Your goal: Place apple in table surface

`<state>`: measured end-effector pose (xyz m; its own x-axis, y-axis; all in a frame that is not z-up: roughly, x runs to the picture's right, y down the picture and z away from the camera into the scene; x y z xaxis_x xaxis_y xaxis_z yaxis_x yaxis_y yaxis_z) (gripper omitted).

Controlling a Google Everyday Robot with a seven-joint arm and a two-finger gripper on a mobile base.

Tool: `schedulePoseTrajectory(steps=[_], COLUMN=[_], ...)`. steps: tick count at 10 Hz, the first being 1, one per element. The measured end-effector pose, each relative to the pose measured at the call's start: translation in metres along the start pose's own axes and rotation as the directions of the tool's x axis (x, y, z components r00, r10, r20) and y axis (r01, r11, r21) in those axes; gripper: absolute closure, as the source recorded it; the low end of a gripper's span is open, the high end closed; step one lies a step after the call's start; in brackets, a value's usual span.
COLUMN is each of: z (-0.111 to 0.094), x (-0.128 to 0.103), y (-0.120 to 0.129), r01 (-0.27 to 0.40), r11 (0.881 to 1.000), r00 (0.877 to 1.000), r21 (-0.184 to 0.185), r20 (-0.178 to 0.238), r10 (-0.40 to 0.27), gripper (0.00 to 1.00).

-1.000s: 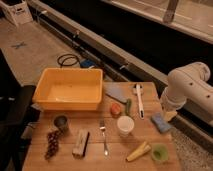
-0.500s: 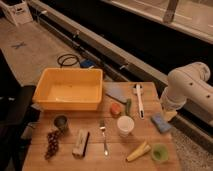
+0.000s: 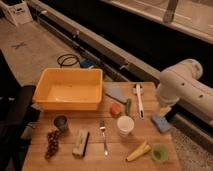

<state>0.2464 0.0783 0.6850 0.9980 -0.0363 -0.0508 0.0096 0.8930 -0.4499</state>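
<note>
Hangs bent at the right edge of the table surface [image 3: 120, 160], white arm [image 3: 177, 82] with gripper [image 3: 164, 111] high above one blue sponge [image 3: 161, 123], grip impossible to tell, while on the wooden planks sits one apple [image 3: 115, 109] just above one white cup [image 3: 125, 125], near one yellow tub [image 3: 68, 102], concrete floor behind.

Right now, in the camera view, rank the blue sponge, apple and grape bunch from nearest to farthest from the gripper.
The gripper hangs under the white arm at the right edge of the table surface.
1. Blue sponge: right edge, just in front of it.
2. Apple: mid-table.
3. Grape bunch: far left front corner.
</note>
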Motion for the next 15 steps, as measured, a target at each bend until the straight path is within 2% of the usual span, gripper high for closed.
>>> schedulePoseTrajectory(steps=[1,2,3,4,8,10,12,13,15], z=[0.001,0.002,0.002,0.001,0.002,0.015,0.021,0.022,0.023], x=[-0.018,-0.05,-0.07,-0.078,-0.075,-0.085,-0.112,-0.136,-0.17], y=[-0.006,-0.016,-0.021,-0.023,-0.022,-0.024,-0.031,-0.038,-0.048], r01=[0.022,0.055,0.071,0.078,0.07,0.061,0.081,0.102,0.13], r11=[1.0,0.998,0.996,0.996,0.996,0.997,0.994,0.99,0.982], r00=[1.0,0.998,0.996,0.995,0.995,0.995,0.991,0.986,0.973], r21=[0.013,0.034,0.047,0.053,0.047,0.047,0.071,0.095,0.134], r20=[0.006,0.027,0.053,0.064,0.06,0.076,0.1,0.124,0.175], r10=[-0.022,-0.056,-0.074,-0.081,-0.073,-0.064,-0.088,-0.113,-0.153], gripper=[0.35,0.35,0.35,0.35,0.35,0.35,0.35,0.35,0.35])
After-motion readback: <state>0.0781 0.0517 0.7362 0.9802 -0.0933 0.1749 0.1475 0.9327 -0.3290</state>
